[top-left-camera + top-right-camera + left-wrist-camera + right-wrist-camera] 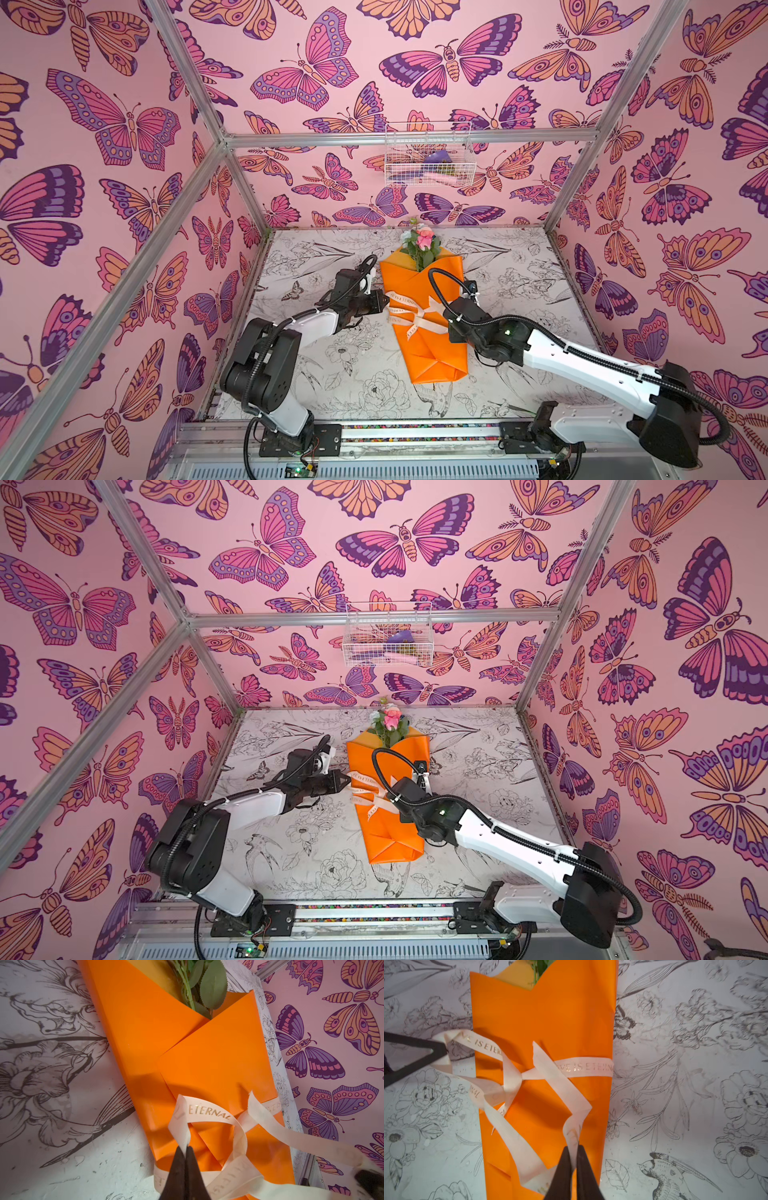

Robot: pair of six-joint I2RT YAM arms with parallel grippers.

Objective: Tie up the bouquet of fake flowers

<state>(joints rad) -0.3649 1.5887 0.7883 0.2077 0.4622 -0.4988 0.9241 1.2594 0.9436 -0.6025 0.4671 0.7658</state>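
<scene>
The bouquet of fake flowers (432, 357) (390, 837) lies lengthwise mid-table, wrapped in orange paper (207, 1059) (550, 1018), with pink and white blooms (422, 241) at the far end. A cream lettered ribbon (405, 305) (207, 1113) (583, 1067) circles its middle, crossed into a loose knot with loops. At the bouquet's left edge my left gripper (384, 305) (186, 1148) is shut on a ribbon loop. Above the wrap's right half, my right gripper (574, 1145) pinches another strand of ribbon, its jaws nearly together. In both top views its wrist hides its fingertips.
A white wire basket (428, 156) (388, 633) holding purple and pink items hangs on the back wall. The table (519, 291) has a flower-print surface and is closed in by butterfly-patterned walls with a metal frame. Both arm bases sit on the front rail.
</scene>
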